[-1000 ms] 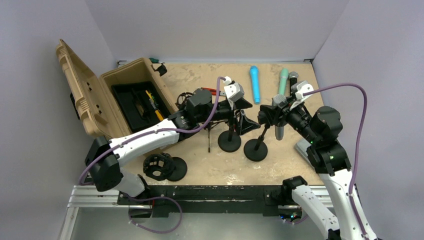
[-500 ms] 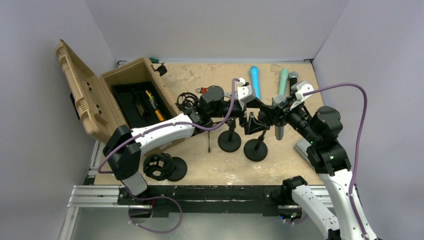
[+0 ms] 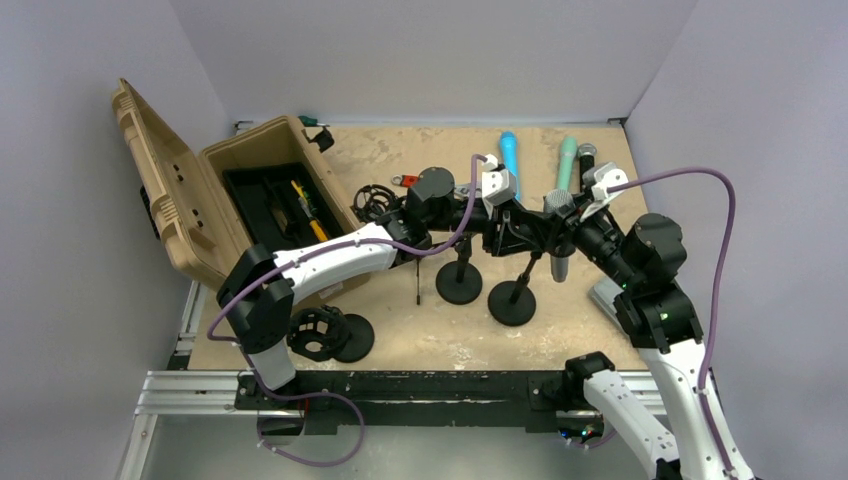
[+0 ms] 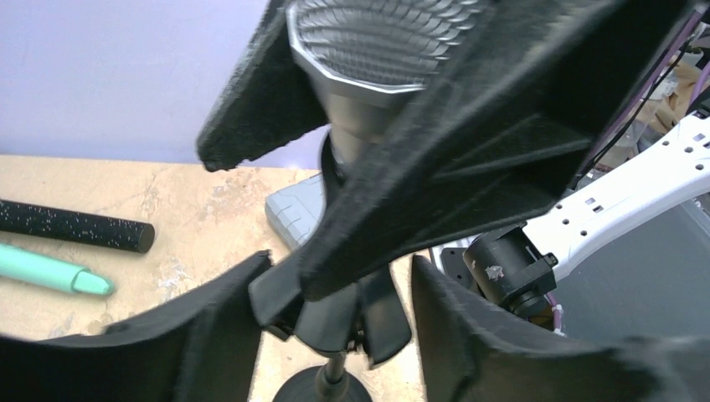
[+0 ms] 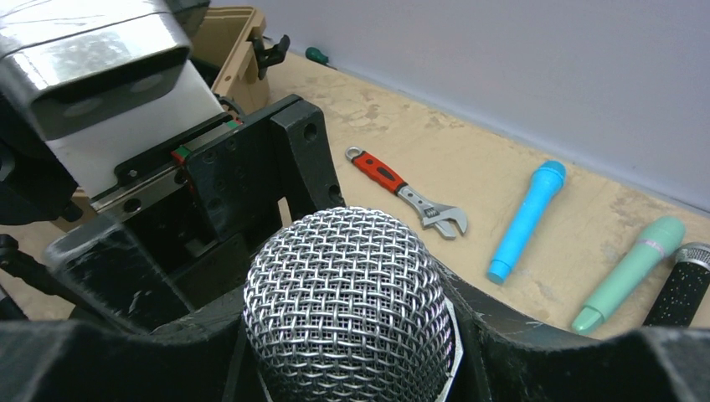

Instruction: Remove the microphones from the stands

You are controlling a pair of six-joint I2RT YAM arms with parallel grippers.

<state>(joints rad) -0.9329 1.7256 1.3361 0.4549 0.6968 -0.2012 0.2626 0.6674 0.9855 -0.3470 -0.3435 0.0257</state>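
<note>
Gripping the silver mesh-headed microphone (image 5: 352, 293) just below its head, the right gripper (image 3: 548, 222) is clenched on it from both sides while the microphone sits upright in its stand (image 3: 511, 302) near the middle of the table (image 3: 420, 335). The left gripper (image 3: 512, 228) reaches in from the opposite side with its fingers (image 4: 197, 339) spread. They close on the stand's black clip (image 4: 335, 322) with no clear gap showing on either side.

The tabletop is tan, scuffed and blotched with paler patches. Plain lavender-grey walls (image 3: 430, 50) close it in at the back and both sides, and a metal rail (image 3: 200, 385) runs along the near edge, where the arms are bolted.

A second stand (image 3: 459, 285) with a round black base stands just beside the first. A third stand (image 3: 322, 335), carrying a round black cage, stands at the near left. A tan toolbox (image 3: 255, 135) sits open at the left with its lid thrown back and a black tray (image 3: 262, 205) inside.

Along the far edge lie a red-handled wrench (image 5: 406, 194), a blue microphone (image 5: 526, 219), a green microphone (image 5: 628, 272) and a black speckled microphone (image 5: 682, 289). A small grey box (image 4: 295, 211) rests on the table behind the held microphone in the left wrist view. A pale sticker (image 4: 490, 270) on the right arm's joint is too blurred to read.
</note>
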